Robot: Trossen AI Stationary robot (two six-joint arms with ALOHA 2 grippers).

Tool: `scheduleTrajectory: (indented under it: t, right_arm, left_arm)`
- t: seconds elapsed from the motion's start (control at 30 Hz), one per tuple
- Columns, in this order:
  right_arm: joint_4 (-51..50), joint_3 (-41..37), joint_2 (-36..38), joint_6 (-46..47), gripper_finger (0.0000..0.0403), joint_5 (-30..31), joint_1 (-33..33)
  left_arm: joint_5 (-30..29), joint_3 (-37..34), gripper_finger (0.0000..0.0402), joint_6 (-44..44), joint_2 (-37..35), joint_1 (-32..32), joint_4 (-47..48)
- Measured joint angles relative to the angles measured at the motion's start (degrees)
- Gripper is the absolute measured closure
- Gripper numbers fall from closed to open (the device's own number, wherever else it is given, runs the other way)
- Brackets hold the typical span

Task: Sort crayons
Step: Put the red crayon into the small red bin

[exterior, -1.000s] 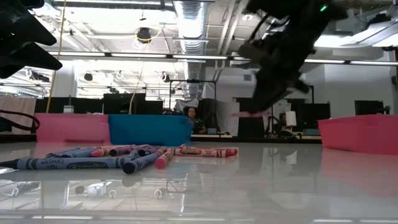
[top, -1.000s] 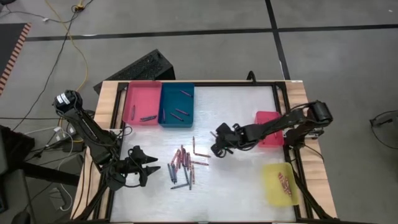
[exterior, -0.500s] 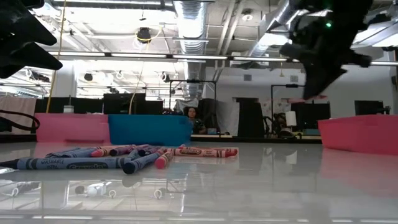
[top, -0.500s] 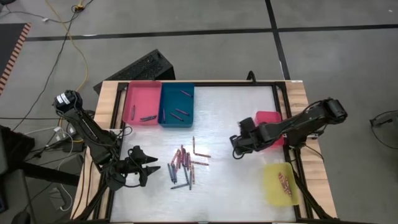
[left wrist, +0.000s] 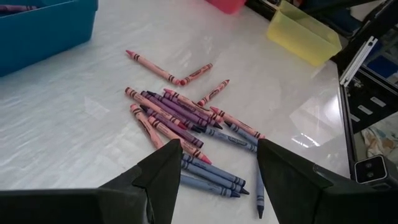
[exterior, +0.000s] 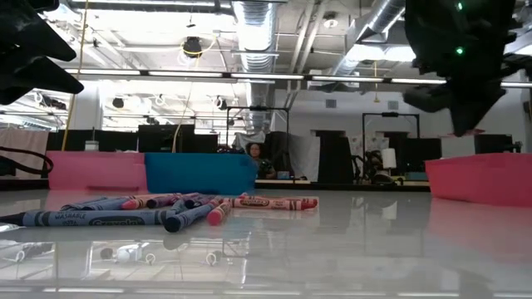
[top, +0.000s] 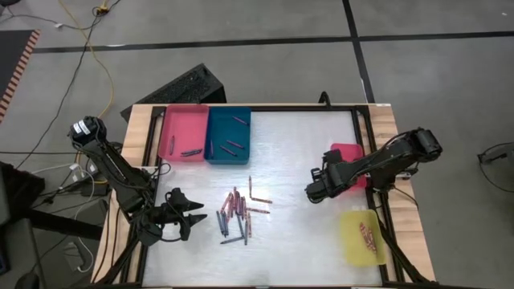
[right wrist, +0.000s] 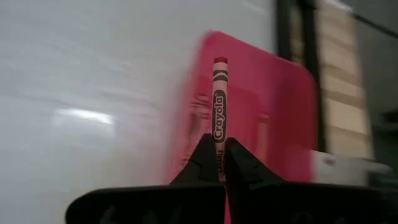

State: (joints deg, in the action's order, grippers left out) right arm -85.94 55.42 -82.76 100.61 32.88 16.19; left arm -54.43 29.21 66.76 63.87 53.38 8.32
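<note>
A red crayon is clamped between the closed fingers of the right gripper, which is held above the table just beside the red tray. The left gripper is held with jaws spread and empty at the table's left side, near the pile of crayons. More crayons are seen in the pink tray, the blue tray and the yellow tray.

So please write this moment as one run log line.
right end effector: shut on red crayon, near red tray | left end effector: open, by crayon pile
</note>
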Motion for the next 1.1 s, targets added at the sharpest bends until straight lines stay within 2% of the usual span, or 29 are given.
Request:
scheduleTrajectory:
  t: [0.1, 0.33, 0.57, 0.73, 1.1]
  right_arm:
    - [-4.1, 0.0, -2.6, 1.8, 0.0395, -2.1, -1.0]
    - [-3.3, -0.3, -10.5, -0.9, 0.0395, -4.4, -3.7]
    - [-0.9, -0.3, -17.4, -8.5, 0.0395, -7.0, -7.4]
    - [-0.3, -0.3, -18.5, -9.3, 0.0391, -7.3, -8.8]
    - [-0.3, -0.3, -18.5, -9.6, 0.0352, -7.4, -8.8]
  left_arm:
    - [0.0, 0.0, 0.0203, 0.0, 0.0, 0.0, 0.0]
    - [0.0, 0.0, 0.0203, 0.0, 0.0, 0.0, 0.0]
    - [0.1, 0.0, 0.0203, 0.0, 0.0, 0.0, 0.0]
    - [0.2, 0.0, 0.0203, 0.0, 0.0, 0.0, 0.0]
    - [0.2, 0.0, 0.0203, 0.0, 0.0, 0.0, 0.0]
